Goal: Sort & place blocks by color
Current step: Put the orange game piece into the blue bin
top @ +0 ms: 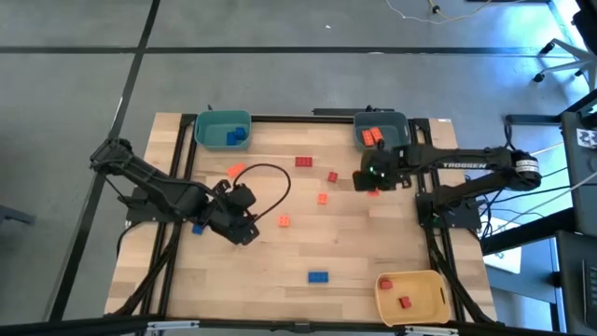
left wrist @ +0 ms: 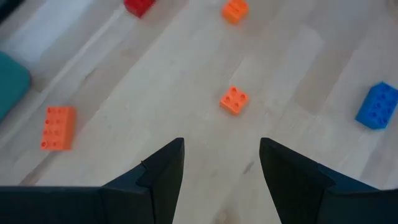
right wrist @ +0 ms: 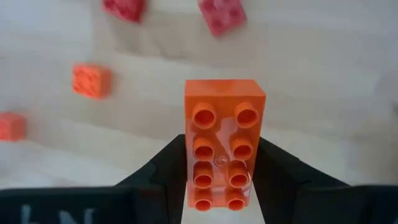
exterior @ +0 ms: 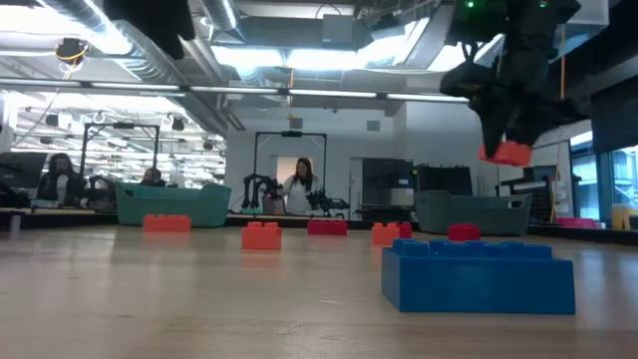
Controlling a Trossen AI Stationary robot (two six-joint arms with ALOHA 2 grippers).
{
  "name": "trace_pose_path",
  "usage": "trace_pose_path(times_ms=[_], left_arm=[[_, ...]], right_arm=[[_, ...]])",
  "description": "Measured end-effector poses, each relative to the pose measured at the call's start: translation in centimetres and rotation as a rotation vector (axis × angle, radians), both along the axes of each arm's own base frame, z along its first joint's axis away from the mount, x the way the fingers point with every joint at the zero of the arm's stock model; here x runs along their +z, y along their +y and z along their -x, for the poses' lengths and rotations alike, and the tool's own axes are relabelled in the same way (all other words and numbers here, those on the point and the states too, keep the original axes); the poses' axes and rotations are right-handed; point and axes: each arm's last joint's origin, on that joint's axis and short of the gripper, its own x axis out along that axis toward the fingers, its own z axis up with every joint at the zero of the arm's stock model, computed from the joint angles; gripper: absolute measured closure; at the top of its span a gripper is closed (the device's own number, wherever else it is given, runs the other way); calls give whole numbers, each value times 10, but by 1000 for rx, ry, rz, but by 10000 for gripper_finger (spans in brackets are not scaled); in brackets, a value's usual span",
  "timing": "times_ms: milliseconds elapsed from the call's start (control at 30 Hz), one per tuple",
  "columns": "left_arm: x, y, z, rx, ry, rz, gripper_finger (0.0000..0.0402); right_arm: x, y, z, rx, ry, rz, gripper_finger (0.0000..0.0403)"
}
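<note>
Right jaws pinching an orange block above the table, left jaws spread, empty, over small orange block

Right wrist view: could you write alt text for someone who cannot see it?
The right pincer grips an orange eight-stud block between two dark fingers, above a pale wooden table. Two red blocks and two orange blocks lie beyond.

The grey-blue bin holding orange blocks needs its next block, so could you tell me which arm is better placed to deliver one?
Right. The right claw is shut on an orange block beside the grey-blue bin. The left claw is open, empty and farther away.
</note>
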Motion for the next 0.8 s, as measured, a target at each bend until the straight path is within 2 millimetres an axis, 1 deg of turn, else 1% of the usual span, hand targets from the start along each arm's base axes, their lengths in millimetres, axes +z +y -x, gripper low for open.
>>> trace_pose_path(times_ms=[133,233,400,500,600,800], left_arm=[[1,7,-5,-4,-9,-37,198],[2,13,-10,2,-28,-41,198],[5,21,-17,1,-58,-40,198],[5,24,-19,4,-67,-43,198],[5,27,-20,12,-65,-41,198],[5,30,-21,13,-58,-22,198]], right_arm=[[15,-21,-1,9,-35,61,259],[33,-39,-1,-8,-63,141,259],[63,-71,10,-67,-62,255,259],[76,-90,17,-98,-70,305,259],[78,-110,24,-121,-36,315,259],[62,-145,35,-129,31,259,259]])
